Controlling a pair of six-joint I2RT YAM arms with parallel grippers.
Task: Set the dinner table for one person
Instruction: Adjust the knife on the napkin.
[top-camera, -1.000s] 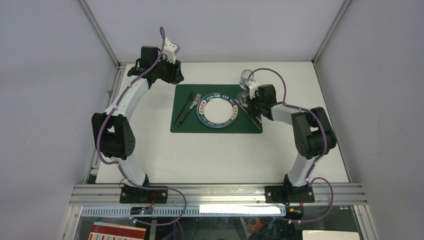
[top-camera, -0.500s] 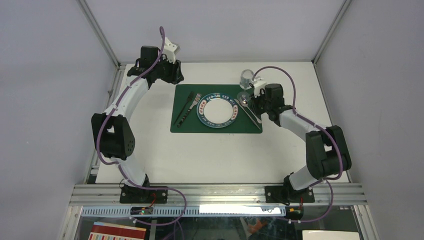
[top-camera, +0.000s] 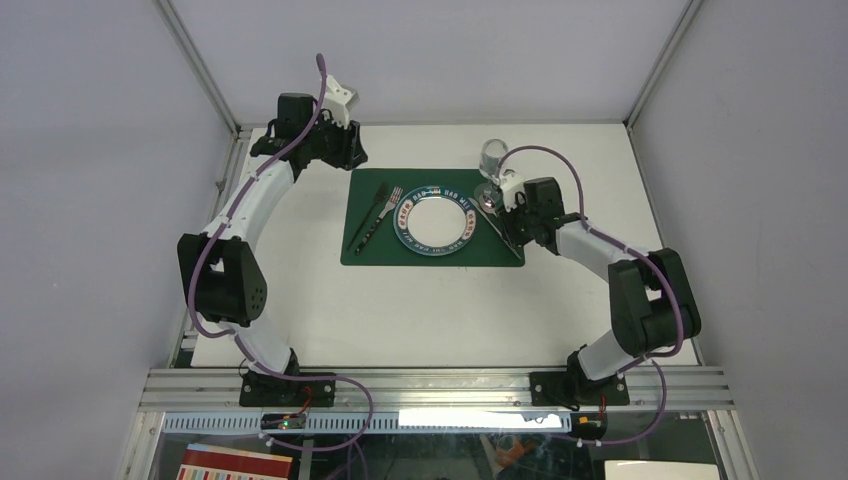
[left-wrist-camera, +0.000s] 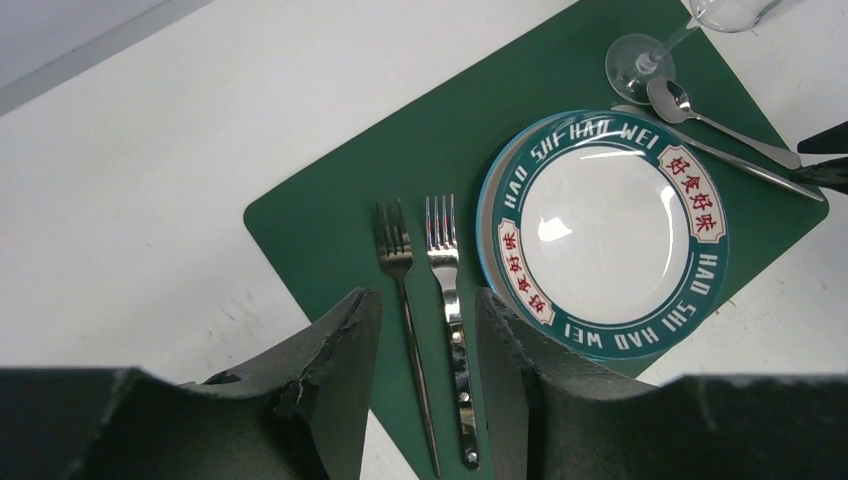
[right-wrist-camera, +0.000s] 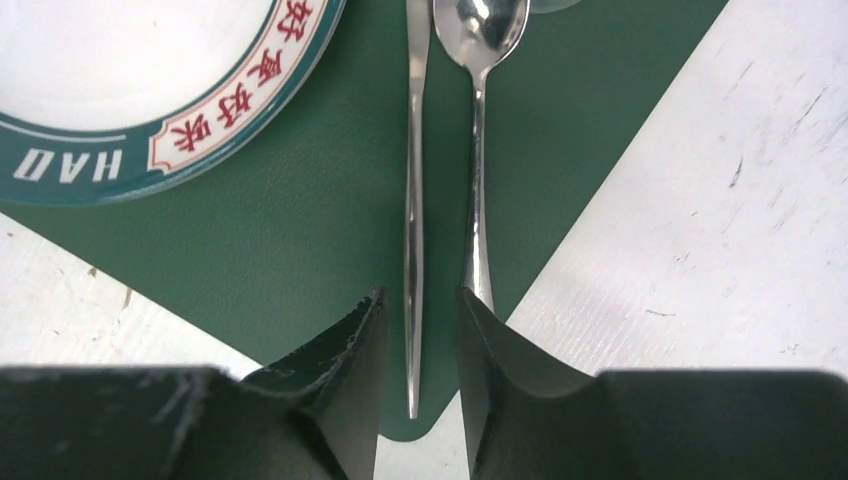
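1. Your right gripper (right-wrist-camera: 421, 292) hovers low over the near right edge of the green placemat (top-camera: 440, 258). Its jaws are parted and pinch nothing, and the handle end of the knife (right-wrist-camera: 414, 200) shows in the gap between them.
2. The knife's long axis runs straight away from that pincer, in line with the gap, handle nearest. The spoon (right-wrist-camera: 477, 200) lies parallel just beside it, on the side away from the plate (left-wrist-camera: 600, 335).
3. The dinner table (top-camera: 420, 310), a white top, spreads under both arms. The setting sits on its far half: plate mid-mat, two forks (left-wrist-camera: 443, 260) to its left, knife and spoon to its right, and a wine glass (top-camera: 492, 160) at the mat's far right corner.
4. Your left gripper (left-wrist-camera: 425, 294) hangs near the table's far left corner, jaws spread and empty, well apart from the knife.
5. The setting looks close to complete. Any trim of knife or spoon falls to your right arm, the nearer one. A pinch there risks catching the spoon's handle.
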